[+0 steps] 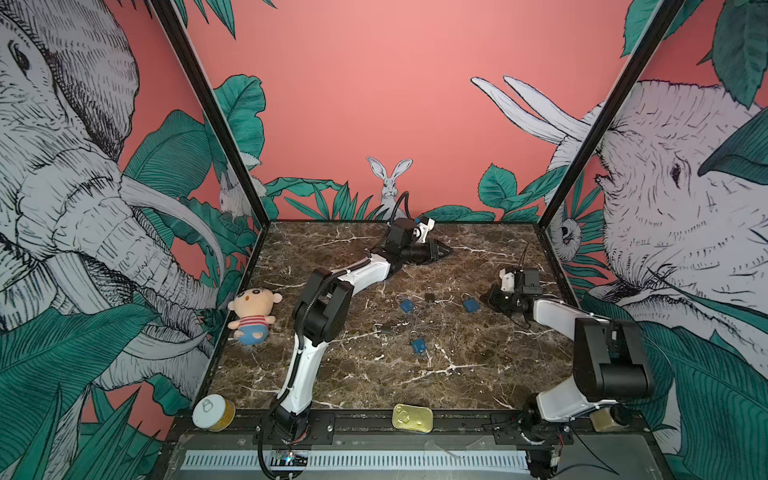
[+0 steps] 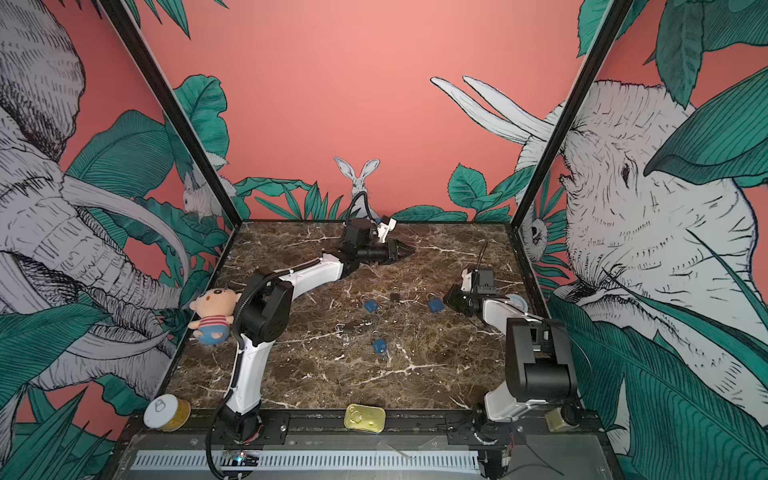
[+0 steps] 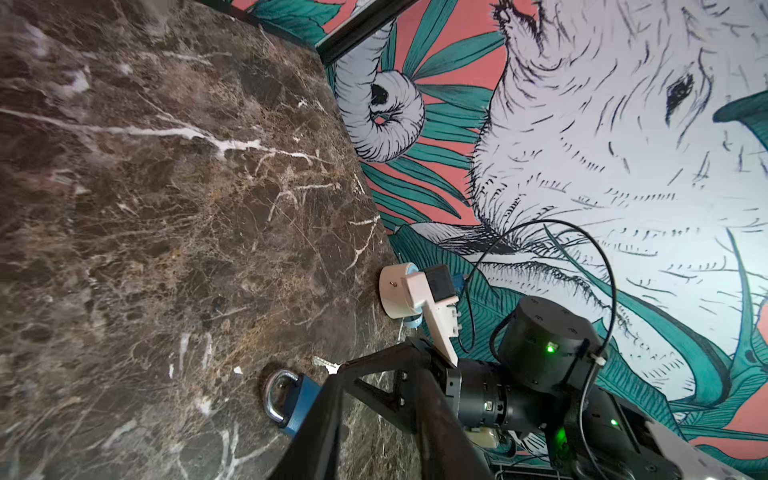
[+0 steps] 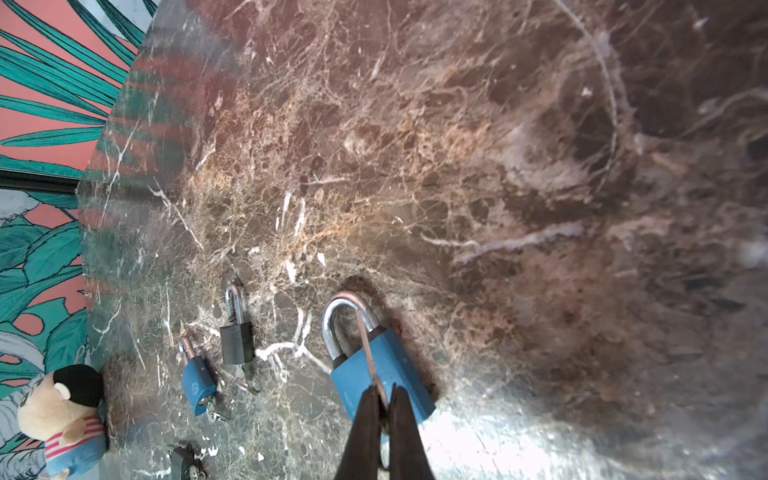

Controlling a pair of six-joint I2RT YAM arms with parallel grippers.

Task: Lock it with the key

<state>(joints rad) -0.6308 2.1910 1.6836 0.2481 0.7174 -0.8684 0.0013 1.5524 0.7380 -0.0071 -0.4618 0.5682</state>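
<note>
A blue padlock (image 1: 471,305) (image 2: 435,306) lies flat on the marble table right of centre, with its steel shackle (image 4: 347,320) pointing away from my right gripper. My right gripper (image 4: 385,390) (image 1: 486,297) is shut on a small silver key (image 3: 326,365). In the right wrist view the key (image 4: 368,353) appears edge-on across the padlock's blue body (image 4: 399,370). I cannot tell whether key and lock touch. My left gripper (image 1: 451,250) (image 2: 411,250) hovers near the back wall, pointing right. Its blurred fingers (image 3: 320,432) stand apart with nothing between them.
Other padlocks lie mid-table: a blue one (image 1: 407,306), a dark one (image 1: 430,296), a dark one (image 1: 384,330) and a blue one (image 1: 418,345), some with keys. A plush doll (image 1: 251,313) leans at the left wall. A can (image 1: 213,411) and a flat tin (image 1: 412,417) sit on the front rail.
</note>
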